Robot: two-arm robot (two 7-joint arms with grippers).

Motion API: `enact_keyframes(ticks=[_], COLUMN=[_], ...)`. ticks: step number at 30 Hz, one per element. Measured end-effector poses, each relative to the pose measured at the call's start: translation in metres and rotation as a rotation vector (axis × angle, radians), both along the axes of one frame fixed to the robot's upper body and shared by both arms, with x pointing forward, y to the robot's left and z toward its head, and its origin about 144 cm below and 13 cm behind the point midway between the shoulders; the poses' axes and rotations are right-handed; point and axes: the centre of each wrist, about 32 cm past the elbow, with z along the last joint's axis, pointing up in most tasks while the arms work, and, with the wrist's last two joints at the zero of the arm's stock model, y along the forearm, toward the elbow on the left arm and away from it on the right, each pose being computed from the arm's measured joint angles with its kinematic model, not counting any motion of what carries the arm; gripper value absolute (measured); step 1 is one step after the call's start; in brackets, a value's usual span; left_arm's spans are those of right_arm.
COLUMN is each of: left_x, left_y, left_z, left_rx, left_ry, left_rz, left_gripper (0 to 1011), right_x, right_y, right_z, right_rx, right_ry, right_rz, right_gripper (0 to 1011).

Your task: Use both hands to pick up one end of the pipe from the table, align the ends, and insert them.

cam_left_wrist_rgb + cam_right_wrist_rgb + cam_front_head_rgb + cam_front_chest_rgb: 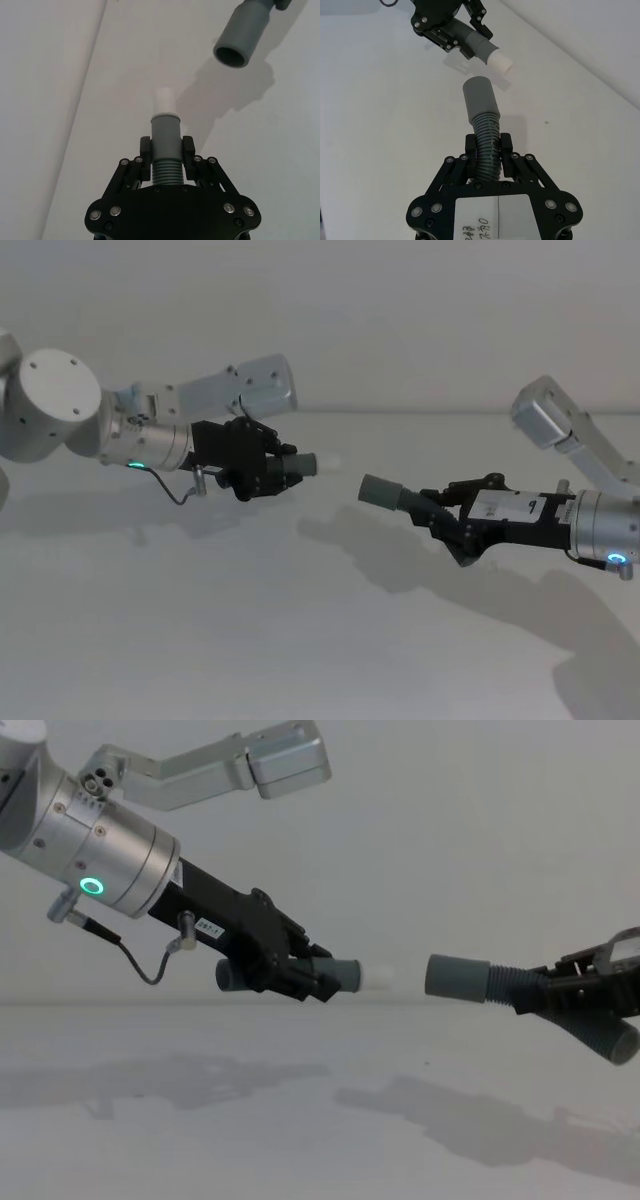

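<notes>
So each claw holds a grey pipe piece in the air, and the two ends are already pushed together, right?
Not joined. The whitish-tipped end in the left gripper and the open cuff in the right gripper face each other across a gap, as the chest view shows. Both are held in the air.
</notes>
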Motion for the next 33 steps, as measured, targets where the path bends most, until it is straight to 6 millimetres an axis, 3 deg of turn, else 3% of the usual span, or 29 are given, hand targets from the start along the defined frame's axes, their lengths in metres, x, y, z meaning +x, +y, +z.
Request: enact_keyframes(ticks=[33], left_x=[-0.015], left_y=[0.006], left_z=[0.022], left_rx=[0.008], left_ry=[-0.038], left_rz=[-0.139], left_gripper=[355], right_x=[-0.002], right_y=[0.007], right_z=[0.006], right_rx=[-0.008], right_ry=[0.038], right_rz=[0.022], right_gripper=[274])
